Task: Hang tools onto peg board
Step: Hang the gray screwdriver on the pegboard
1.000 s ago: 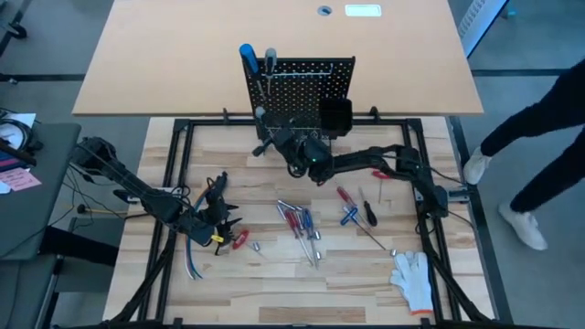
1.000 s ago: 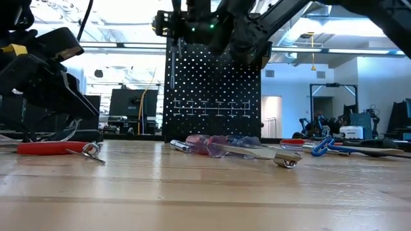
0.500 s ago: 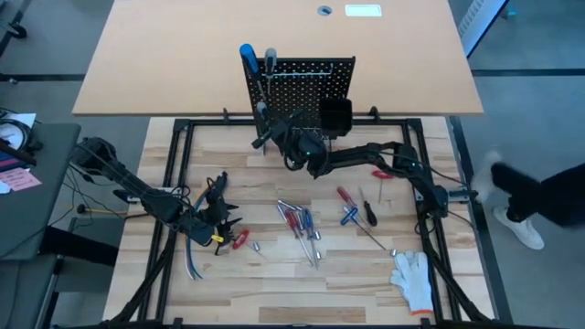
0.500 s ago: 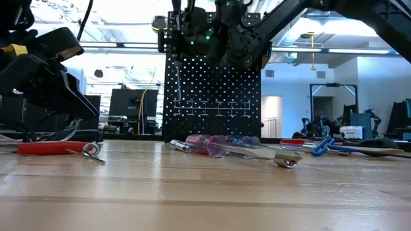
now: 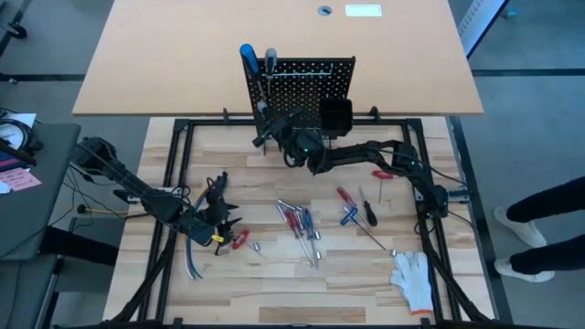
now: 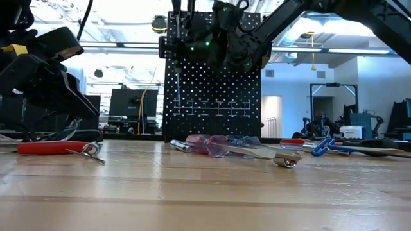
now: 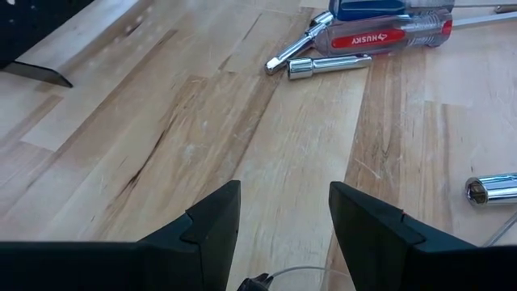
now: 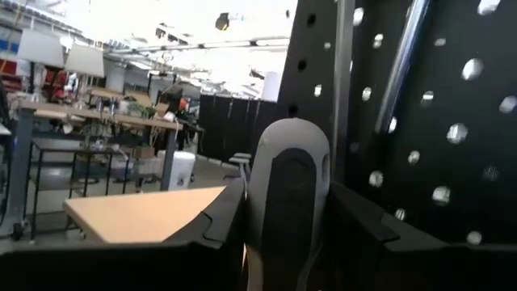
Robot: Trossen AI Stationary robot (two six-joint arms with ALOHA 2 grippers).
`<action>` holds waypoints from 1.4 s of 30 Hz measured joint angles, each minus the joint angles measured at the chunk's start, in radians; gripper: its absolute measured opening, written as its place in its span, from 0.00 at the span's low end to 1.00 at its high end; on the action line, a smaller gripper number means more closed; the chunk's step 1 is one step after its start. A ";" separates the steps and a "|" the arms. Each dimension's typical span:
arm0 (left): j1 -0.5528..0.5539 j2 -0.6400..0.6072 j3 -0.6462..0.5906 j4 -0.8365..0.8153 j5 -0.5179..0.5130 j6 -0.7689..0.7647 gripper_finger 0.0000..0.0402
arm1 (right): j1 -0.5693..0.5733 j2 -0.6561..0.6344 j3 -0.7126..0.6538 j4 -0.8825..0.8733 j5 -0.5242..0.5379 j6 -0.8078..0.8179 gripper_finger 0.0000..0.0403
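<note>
Right hand [image 5: 265, 128]: I am seeing it reaching up against the left edge of the peg board [image 5: 306, 87], its fingers clamped on a grey-handled tool [image 8: 287, 194]. In the right wrist view the handle is sitting upright between the two fingers, with the board's holes and a metal shaft just behind it. In the low view this hand [image 6: 192, 42] is hanging high before the board's upper part.

Left hand [image 5: 218, 212]: it is resting low over the wooden surface [image 5: 274, 283], well apart from the board. Its fingers [image 7: 206, 222] are standing apart with nothing between them.

Peg board: it is standing upright at the far edge of the surface, with a small black bin [image 5: 335, 115] on its right side. A blue-handled screwdriver [image 5: 248, 57] and a grey-handled one [image 5: 271, 58] are already sticking up at its top left corner.

Loose tools: a cluster of screwdrivers [image 5: 297, 221] is lying mid-surface; a red-handled tool is lying beside the left hand.

White glove [image 5: 413, 277]: it is lying near the right front corner.
</note>
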 joint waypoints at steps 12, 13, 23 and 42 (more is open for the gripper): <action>0.000 0.000 0.000 0.000 -0.001 0.000 0.46 | 0.000 -0.002 0.000 -0.131 -0.022 0.028 0.33; 0.000 0.000 0.000 0.000 -0.001 0.000 0.46 | 0.000 -0.002 0.000 -0.134 -0.022 0.028 0.34; 0.000 0.000 0.000 0.000 -0.002 0.000 0.46 | 0.005 0.000 0.000 -0.065 -0.017 0.049 0.34; 0.000 0.000 0.000 0.000 -0.005 0.000 0.46 | 0.013 0.060 -0.006 0.015 0.005 -0.007 0.34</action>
